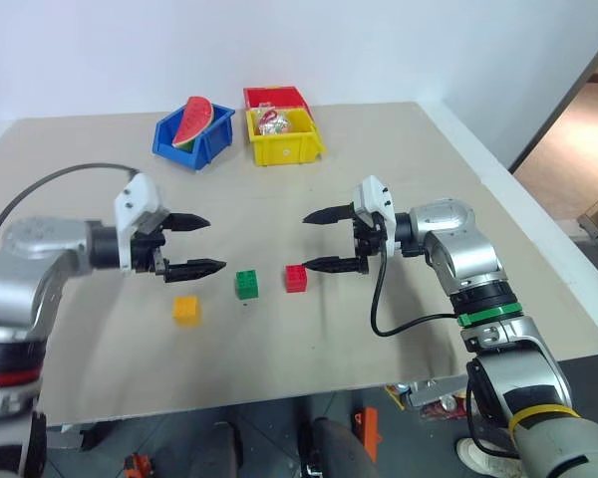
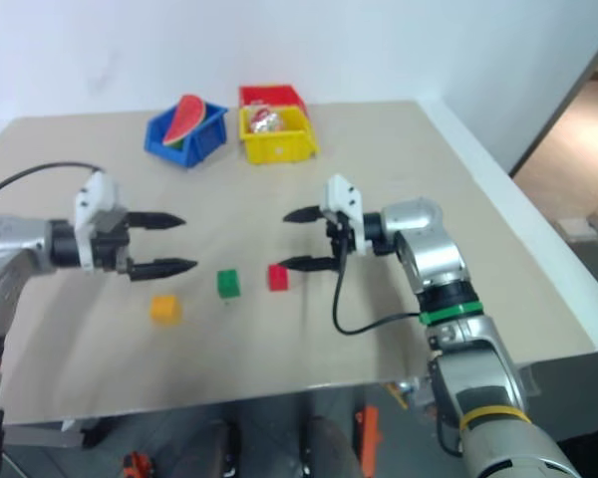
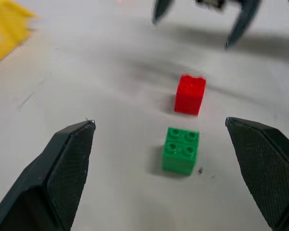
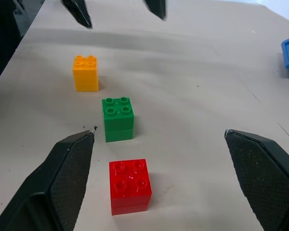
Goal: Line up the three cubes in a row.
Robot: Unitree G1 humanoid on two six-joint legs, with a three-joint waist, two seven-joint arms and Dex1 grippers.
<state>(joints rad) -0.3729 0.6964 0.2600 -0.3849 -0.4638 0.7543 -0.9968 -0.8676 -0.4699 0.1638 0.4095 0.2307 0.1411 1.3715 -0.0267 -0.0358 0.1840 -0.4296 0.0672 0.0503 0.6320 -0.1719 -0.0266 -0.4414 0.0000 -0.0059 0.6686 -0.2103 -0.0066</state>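
**benchbot:** Cubes are found mid-tabletop [image 1: 100, 358]: red cube [image 1: 296, 278], green cube [image 1: 246, 284], then the yellow-orange cube [image 1: 186, 309] sitting a bit lower and off the line. Left hand [image 1: 199, 243] is hung above them, fingers spread wide, nothing held. Right hand [image 1: 331, 239] is spread and empty too, just beside the red one.

**gripfan:** So the row looks nearly done. The orange one could probably be nudged up level with the other two. It'd best be gripped squarely on flat sides, lowered straight, and the green neighbour left unbumped.

**benchbot:** Agreed. Hard to judge: true alignment, since the wrist view makes it look straighter. Contents of the yellow bin [image 1: 309, 149] look like a shiny wrapped packet.
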